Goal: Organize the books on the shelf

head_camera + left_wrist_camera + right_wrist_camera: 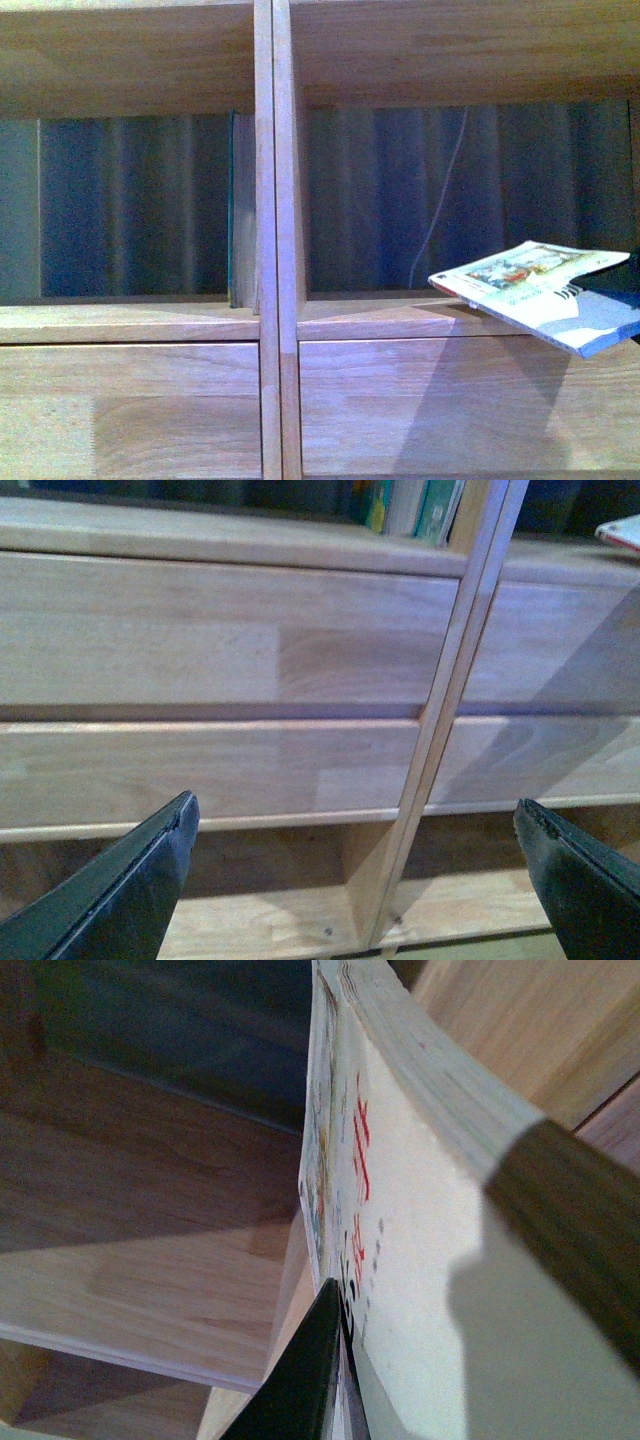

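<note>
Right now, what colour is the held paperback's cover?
The paperback is white with a colourful illustration and blue-grey patch; clearest in front view.

Tally: one shelf (265,200); two open compartments (130,200) in front view; four drawer fronts (200,630) in left wrist view; one loose paperback (540,285); about three standing books (420,505), exact number unclear.

red and dark marks on book (400,1260), unreadable
</note>
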`<state>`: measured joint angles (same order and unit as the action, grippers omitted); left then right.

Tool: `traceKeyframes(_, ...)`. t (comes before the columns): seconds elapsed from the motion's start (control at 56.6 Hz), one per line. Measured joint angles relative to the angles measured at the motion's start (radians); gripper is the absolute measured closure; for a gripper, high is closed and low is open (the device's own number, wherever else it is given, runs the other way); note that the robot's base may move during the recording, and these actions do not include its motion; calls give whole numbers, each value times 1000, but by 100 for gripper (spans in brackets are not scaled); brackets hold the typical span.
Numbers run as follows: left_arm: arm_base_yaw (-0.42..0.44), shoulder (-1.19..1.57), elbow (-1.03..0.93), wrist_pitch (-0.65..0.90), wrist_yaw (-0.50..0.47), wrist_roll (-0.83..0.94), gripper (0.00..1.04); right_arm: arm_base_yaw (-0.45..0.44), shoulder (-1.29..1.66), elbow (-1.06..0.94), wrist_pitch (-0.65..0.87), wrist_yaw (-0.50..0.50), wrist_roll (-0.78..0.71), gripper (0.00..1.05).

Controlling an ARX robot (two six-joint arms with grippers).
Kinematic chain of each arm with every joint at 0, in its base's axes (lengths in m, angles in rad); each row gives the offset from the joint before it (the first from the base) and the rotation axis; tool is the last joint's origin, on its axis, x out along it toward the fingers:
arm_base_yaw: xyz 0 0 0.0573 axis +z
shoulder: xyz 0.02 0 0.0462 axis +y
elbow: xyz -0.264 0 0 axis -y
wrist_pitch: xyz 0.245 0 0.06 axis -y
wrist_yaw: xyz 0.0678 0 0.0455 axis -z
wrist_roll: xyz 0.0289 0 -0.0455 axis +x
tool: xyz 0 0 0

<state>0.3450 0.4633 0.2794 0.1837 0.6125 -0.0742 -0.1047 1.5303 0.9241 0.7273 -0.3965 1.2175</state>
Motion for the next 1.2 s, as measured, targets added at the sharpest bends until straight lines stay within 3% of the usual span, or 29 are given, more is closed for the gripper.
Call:
traceKeyframes(0.247, -72, 365, 248, 163, 56, -257, 7, 10, -90, -21, 52, -68, 41, 88)
traceKeyframes(0.441, -206, 595, 438, 204, 43, -454, 7, 66, -174, -89, 104, -99, 55, 88)
traceKeyframes(0.565, -338, 697, 537, 219, 31, -574, 7, 115, -199, -129, 133, -103, 76, 88)
traceKeyframes(0.847, -555, 838, 615, 336, -9, -773, 7, 198, -280, -185, 206, -111, 126, 88)
traceKeyframes(1.201, -665, 912, 612, 623, 0, -1002, 7, 217, -342, -238, 256, -121, 179, 88)
